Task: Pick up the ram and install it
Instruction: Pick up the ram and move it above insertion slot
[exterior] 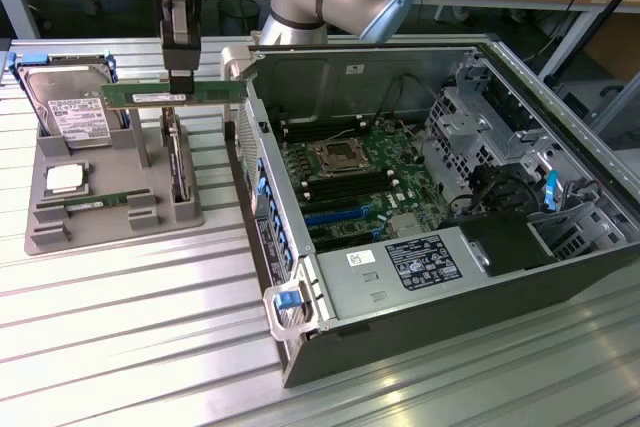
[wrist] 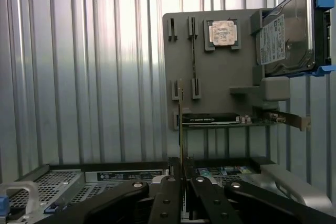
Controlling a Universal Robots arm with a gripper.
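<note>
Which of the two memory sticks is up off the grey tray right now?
The memory stick clamped in the pincer, held level above the tray; the other stick lies in its tray slot.

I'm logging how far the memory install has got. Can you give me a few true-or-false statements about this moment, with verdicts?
1. The gripper is shut on the ram. True.
2. The ram is seated in a motherboard slot. False: it hangs in the air outside the computer case, lifted clear of the grey tray.
3. The processor chip lies flat in the tray. True.
4. The hard drive sits inside the case. False: it stands on the tray.
5. The case is open, showing the motherboard. True.
</note>
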